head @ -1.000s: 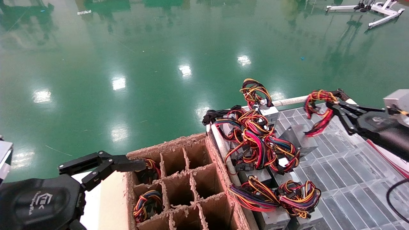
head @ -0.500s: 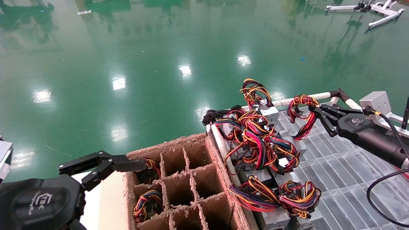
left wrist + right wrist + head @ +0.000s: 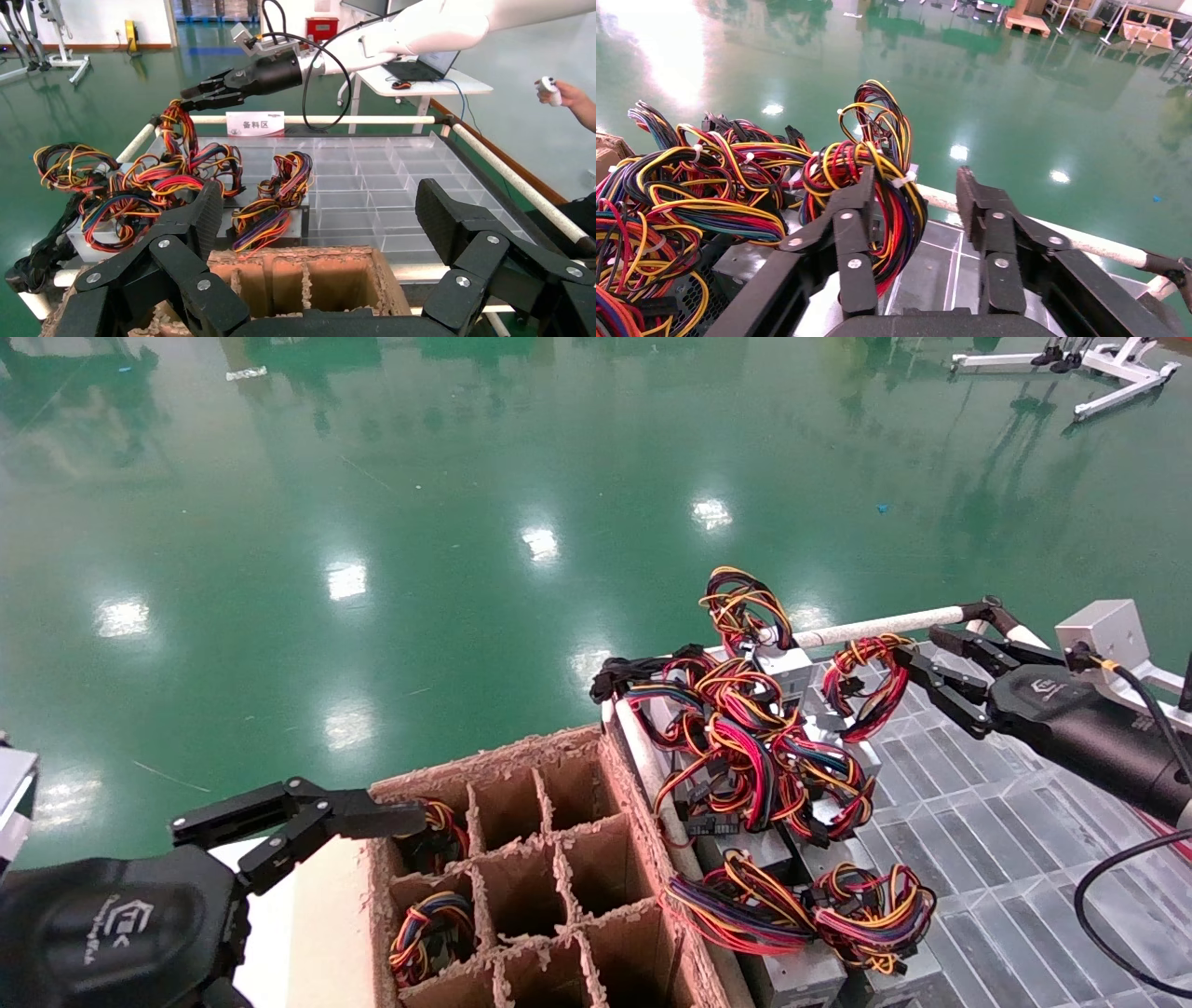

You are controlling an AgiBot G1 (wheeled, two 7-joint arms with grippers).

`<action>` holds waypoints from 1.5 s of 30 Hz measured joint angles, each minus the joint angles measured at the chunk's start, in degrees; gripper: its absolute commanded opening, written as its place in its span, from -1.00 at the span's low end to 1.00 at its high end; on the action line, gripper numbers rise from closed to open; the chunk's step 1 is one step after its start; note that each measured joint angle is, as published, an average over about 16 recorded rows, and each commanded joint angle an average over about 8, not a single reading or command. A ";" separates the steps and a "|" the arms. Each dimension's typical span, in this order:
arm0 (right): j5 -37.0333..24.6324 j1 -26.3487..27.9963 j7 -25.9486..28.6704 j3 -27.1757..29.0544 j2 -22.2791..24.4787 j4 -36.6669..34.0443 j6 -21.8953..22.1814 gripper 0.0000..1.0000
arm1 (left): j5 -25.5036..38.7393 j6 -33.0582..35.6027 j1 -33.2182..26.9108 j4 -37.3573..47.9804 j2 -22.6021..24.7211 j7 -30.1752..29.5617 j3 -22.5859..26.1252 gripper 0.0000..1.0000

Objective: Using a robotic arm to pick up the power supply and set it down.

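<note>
Two grippers show: the left gripper (image 3: 307, 822) hangs spread open and idle over the cardboard box (image 3: 521, 887) with its dividers, while further right the power supply (image 3: 861, 747) rests on the clear tray (image 3: 1006, 822) at the edge of a heap of like units (image 3: 745, 756). The right gripper (image 3: 917, 658) has its fingers parted, one of them threaded through the unit's wire loop (image 3: 866, 682). The likely trouble is a snag: pulling away could drag the wires and tip the box, or tangle it with neighbouring bundles.
</note>
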 measured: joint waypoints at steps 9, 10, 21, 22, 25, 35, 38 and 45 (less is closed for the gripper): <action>0.02 -0.03 -0.02 0.03 0.07 0.06 -0.05 1.00 | 0.00 0.00 0.00 0.00 0.00 0.00 0.00 1.00; 0.05 -0.03 0.02 0.04 0.07 0.05 -0.08 1.00 | 0.00 0.00 0.00 0.00 0.00 0.00 0.00 1.00; 0.32 -0.56 2.88 0.32 0.34 1.31 -1.25 1.00 | 0.00 0.00 0.00 0.01 0.00 0.01 0.00 1.00; 0.37 -0.74 3.37 0.39 0.44 1.80 -1.45 1.00 | 0.00 0.00 0.00 0.01 0.00 0.01 0.00 1.00; 0.54 -1.44 5.08 0.63 0.81 3.73 -2.14 1.00 | 0.00 0.00 0.00 0.01 0.00 0.01 0.00 1.00; 1.27 -5.22 11.42 1.88 2.82 14.67 -4.75 1.00 | -0.01 0.00 -0.01 0.02 0.00 0.01 0.01 1.00; 1.52 -6.49 13.38 2.30 3.49 18.34 -5.58 1.00 | -0.01 0.00 -0.01 0.02 0.00 0.01 0.01 1.00; 2.10 -9.44 17.96 3.29 5.05 26.91 -7.51 1.00 | -0.01 0.00 -0.01 0.02 0.00 0.02 0.02 1.00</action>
